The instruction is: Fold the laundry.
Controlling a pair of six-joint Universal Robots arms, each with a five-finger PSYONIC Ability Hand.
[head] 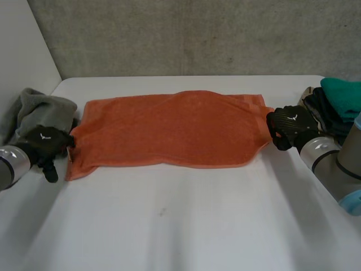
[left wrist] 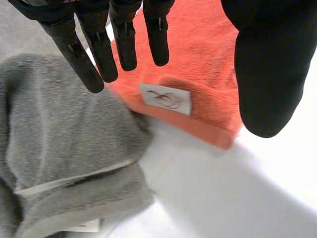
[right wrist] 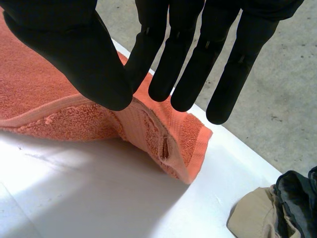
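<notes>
Head view: the orange towel (head: 169, 130) lies spread across the white table (head: 197, 226). The left hand (head: 45, 141) sits low at its left end and the right hand (head: 289, 127) at its right end.

Left wrist view: fingers (left wrist: 124, 39) hang straight with the thumb well apart, so the hand's wide and holding nothing. It's just over the towel's labelled corner, and a grey cloth (left wrist: 59, 139) is touching that corner.

Right wrist view: thumb and a finger pinch the towel's edge near a corner, which is raised off the table.
</notes>
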